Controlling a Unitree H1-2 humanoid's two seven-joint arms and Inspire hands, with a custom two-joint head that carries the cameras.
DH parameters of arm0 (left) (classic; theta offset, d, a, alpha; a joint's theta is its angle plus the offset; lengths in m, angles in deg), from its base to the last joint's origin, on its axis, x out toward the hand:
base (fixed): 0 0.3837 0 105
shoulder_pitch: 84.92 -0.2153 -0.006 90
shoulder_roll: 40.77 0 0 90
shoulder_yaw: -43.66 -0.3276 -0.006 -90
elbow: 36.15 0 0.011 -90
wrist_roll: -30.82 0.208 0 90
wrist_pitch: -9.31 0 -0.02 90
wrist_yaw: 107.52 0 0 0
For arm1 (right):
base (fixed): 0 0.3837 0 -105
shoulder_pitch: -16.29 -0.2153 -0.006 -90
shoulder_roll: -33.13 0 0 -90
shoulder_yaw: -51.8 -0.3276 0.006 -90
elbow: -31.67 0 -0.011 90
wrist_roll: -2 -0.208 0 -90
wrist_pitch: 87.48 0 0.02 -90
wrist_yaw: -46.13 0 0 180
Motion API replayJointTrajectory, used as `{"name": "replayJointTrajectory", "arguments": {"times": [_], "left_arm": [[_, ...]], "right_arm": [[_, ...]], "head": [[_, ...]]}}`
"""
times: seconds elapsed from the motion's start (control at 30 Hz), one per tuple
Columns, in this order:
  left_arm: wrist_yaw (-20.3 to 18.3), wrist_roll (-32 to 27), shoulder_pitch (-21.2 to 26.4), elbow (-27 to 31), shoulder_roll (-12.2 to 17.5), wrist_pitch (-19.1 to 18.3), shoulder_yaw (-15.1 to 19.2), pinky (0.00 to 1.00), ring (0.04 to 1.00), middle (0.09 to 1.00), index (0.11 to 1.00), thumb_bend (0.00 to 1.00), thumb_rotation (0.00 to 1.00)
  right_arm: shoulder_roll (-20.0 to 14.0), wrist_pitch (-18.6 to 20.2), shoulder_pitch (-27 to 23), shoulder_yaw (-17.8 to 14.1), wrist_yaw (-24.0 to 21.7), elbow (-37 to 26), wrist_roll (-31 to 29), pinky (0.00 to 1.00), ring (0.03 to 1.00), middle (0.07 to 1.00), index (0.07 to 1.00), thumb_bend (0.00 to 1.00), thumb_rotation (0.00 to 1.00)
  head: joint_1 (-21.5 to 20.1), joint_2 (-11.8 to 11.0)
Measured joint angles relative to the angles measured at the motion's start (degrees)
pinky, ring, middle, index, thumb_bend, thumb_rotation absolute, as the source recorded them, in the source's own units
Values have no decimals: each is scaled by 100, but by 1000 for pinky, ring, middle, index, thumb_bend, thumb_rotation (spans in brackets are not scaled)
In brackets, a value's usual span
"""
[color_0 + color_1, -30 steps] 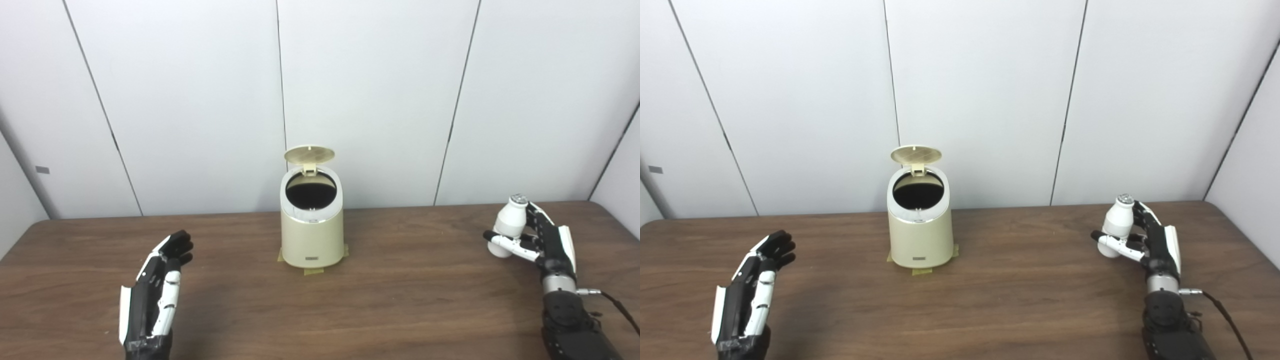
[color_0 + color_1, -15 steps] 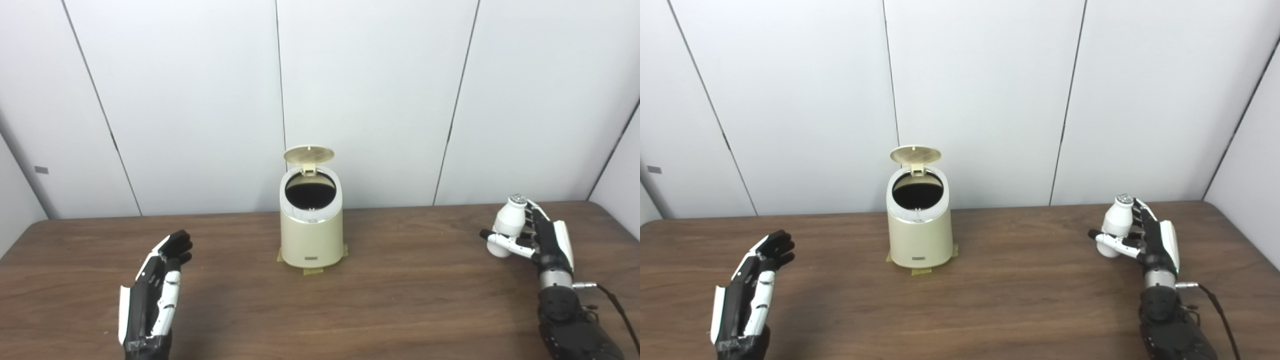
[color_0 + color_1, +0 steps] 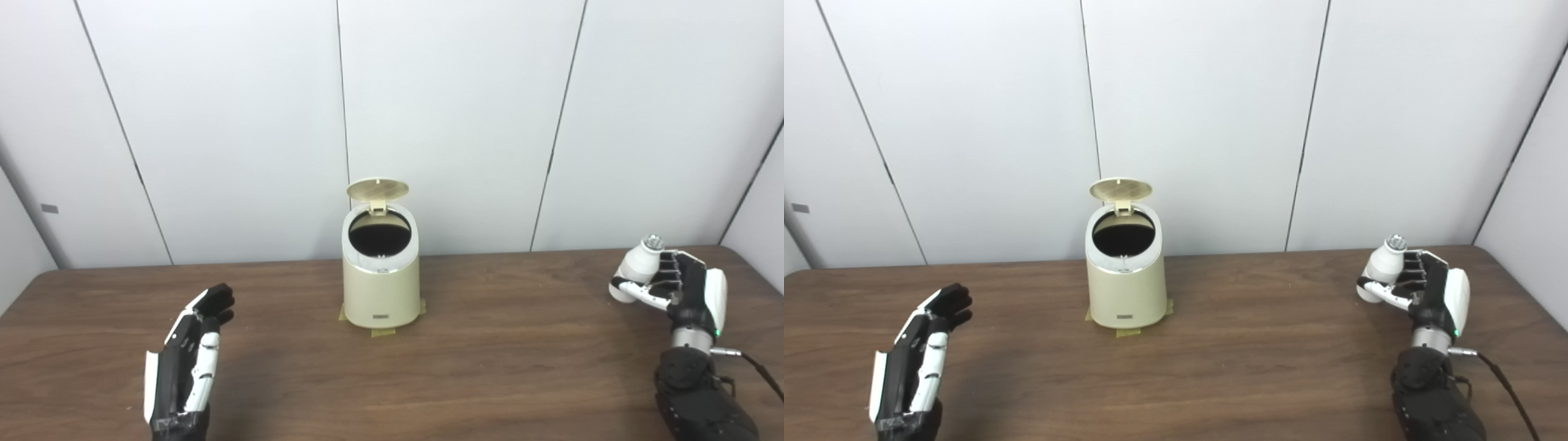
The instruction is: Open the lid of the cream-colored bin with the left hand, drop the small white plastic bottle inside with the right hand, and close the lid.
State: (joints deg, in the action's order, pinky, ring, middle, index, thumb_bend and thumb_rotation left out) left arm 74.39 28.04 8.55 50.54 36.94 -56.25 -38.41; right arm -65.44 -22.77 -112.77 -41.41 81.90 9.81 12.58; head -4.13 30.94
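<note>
The cream-colored bin (image 3: 381,288) stands on the brown table at the centre back, fixed with tape at its base. Its round lid (image 3: 377,189) is raised on the rear hinge and the dark opening (image 3: 380,233) shows. Far to the right, my right hand (image 3: 686,291) is shut on the small white plastic bottle (image 3: 637,270), tilted with its silver cap up and to the right. My left hand (image 3: 191,355) hovers open over the table at the lower left, fingers together and pointing away, well apart from the bin.
White wall panels rise right behind the table (image 3: 490,367). A cable (image 3: 756,367) trails from my right wrist toward the right edge. Yellow tape tabs (image 3: 384,332) stick out under the bin.
My right hand has closed on the bottle, shifted a little right and tilted it, with the palm turned more toward me. The left hand and the bin have stayed put.
</note>
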Motion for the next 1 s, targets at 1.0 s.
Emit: {"name": "replayJointTrajectory", "arguments": {"times": [1.0], "left_arm": [[-23, -5, -4, -3, 12, -61, -17, 808, 822, 816, 800, 302, 642]], "right_arm": [[360, 684, 582, -82, -663, -2662, -175, 350, 422, 496, 494, 518, 0]], "head": [[9, -26]]}}
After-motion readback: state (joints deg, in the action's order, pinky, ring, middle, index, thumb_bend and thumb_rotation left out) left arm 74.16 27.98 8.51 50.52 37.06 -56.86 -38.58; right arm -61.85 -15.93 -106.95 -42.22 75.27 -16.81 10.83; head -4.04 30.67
